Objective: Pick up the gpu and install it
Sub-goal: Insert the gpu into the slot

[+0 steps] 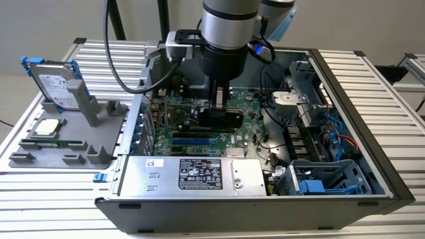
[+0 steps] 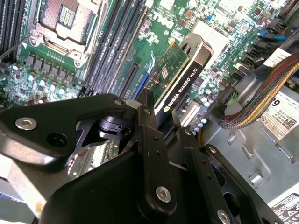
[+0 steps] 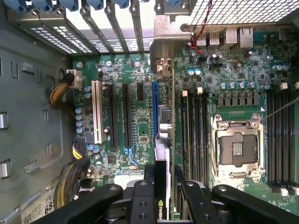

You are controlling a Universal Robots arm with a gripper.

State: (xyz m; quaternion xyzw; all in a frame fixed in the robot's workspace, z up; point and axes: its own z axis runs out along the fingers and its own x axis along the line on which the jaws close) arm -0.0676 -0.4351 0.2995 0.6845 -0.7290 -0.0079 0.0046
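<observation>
The gpu (image 1: pixel 224 121) stands on edge low over the motherboard (image 1: pixel 252 127) inside the open computer case. My gripper (image 1: pixel 219 107) comes down from above and is shut on its top edge. In the second wrist view the gpu (image 2: pixel 183 77) shows its green card and black shroud beyond the gripper (image 2: pixel 161 114). In the first wrist view the gpu (image 3: pixel 164 133) is edge-on next to the long blue slot (image 3: pixel 154 107), with its silver bracket (image 3: pixel 170 32) at the case's rear wall. The gripper (image 3: pixel 164 175) clamps it from both faces. I cannot tell whether the card is seated.
The power supply (image 1: pixel 192 174) and a blue drive cage (image 1: pixel 319 181) line the case's near side, with cables (image 1: pixel 332 132) on the exterior view's right. A grey fixture (image 1: pixel 63 144) outside on the left holds a hard drive (image 1: pixel 56 82). The processor socket (image 3: pixel 236 149) and memory slots (image 3: pixel 194 135) are on one side of the card.
</observation>
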